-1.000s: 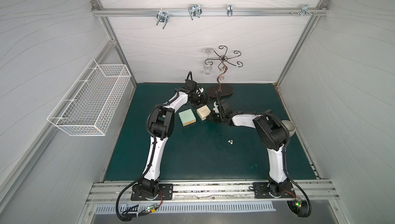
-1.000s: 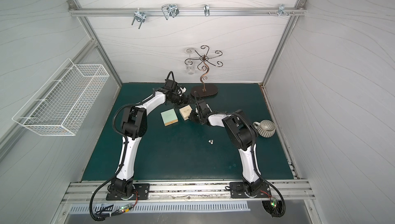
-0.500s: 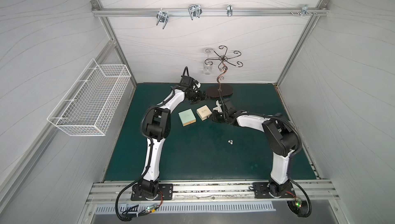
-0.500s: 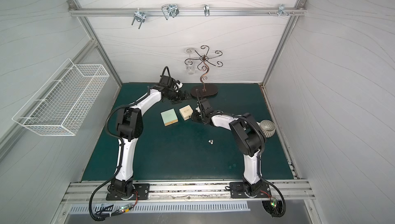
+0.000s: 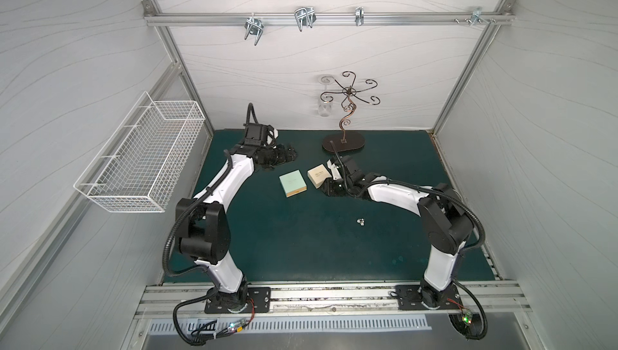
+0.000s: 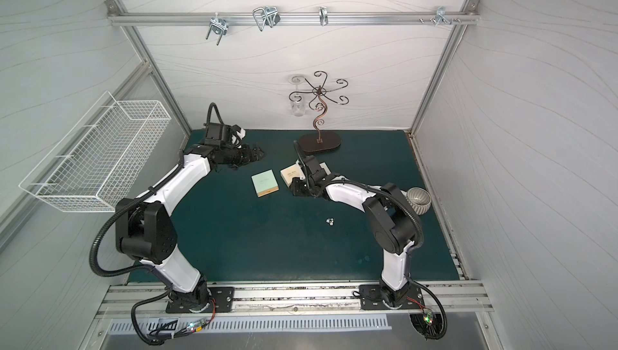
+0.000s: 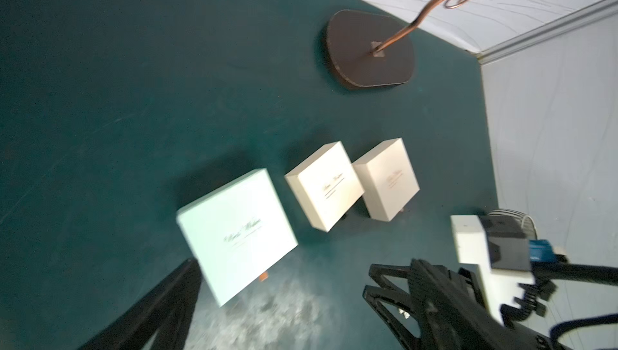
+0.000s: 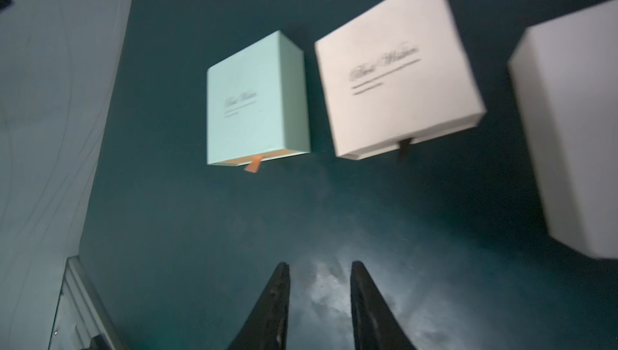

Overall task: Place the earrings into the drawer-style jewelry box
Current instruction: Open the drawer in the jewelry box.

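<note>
The earrings (image 5: 360,221) (image 6: 330,221) are a tiny silvery cluster on the green mat, in front of my right arm. Three drawer-style boxes lie shut in a row: a mint one with an orange tab (image 8: 255,97) (image 5: 293,183), a cream one with a dark tab (image 8: 398,67) (image 5: 317,175), and a white one (image 8: 575,124) (image 7: 386,178). My right gripper (image 8: 319,264) (image 5: 323,187) hovers low just in front of the cream box, open and empty. My left gripper (image 5: 289,155) stands open behind the mint box, holding nothing. Both of its fingers (image 7: 164,298) show in the wrist view.
A scrolled metal stand on a dark oval base (image 5: 343,141) rises at the back, with a glass (image 5: 323,108) hanging from it. A ribbed grey mug (image 6: 418,199) sits behind my right arm's elbow. A white wire basket (image 5: 143,154) hangs on the left wall.
My right gripper's jaws have spread apart and drawn slightly back from the cream box. My left gripper has pulled away from the boxes toward the back left.
</note>
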